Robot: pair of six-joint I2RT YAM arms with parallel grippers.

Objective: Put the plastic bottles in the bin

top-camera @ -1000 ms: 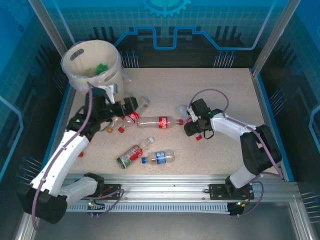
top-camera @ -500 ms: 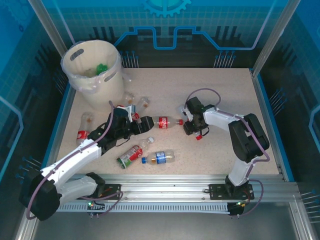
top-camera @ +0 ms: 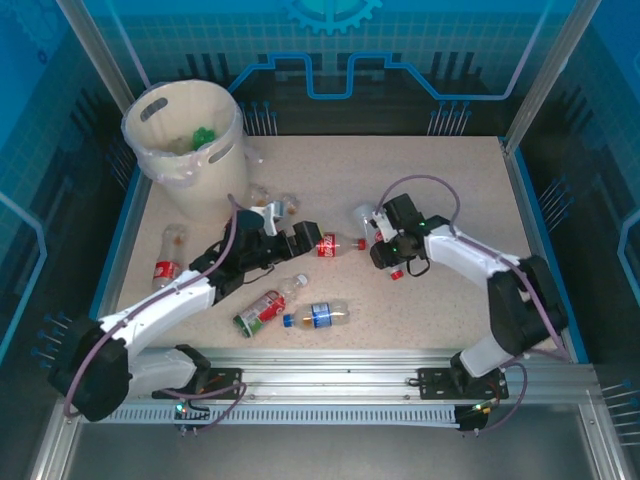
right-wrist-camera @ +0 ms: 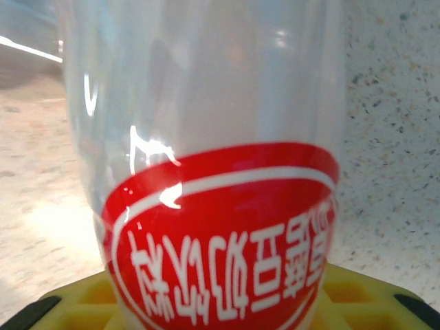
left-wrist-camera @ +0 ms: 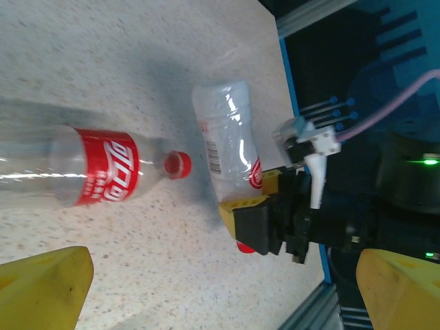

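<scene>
On the desk (top-camera: 450, 180), seen from above, the left gripper (top-camera: 302, 240) covers one end of a red-labelled bottle (top-camera: 327, 243). Its wrist camera adds what that view hides: the yellow fingers (left-wrist-camera: 41, 289) are spread wide and empty, with the bottle lying beyond them. Facing it, the right gripper (top-camera: 383, 245) is clamped on a clear bottle (top-camera: 364, 217). The right wrist view shows that bottle's red label pressed against a yellow pad (right-wrist-camera: 357, 295). Other bottles (top-camera: 320, 315) lie loose nearby. The bin (top-camera: 160, 105) stands at the far left corner.
</scene>
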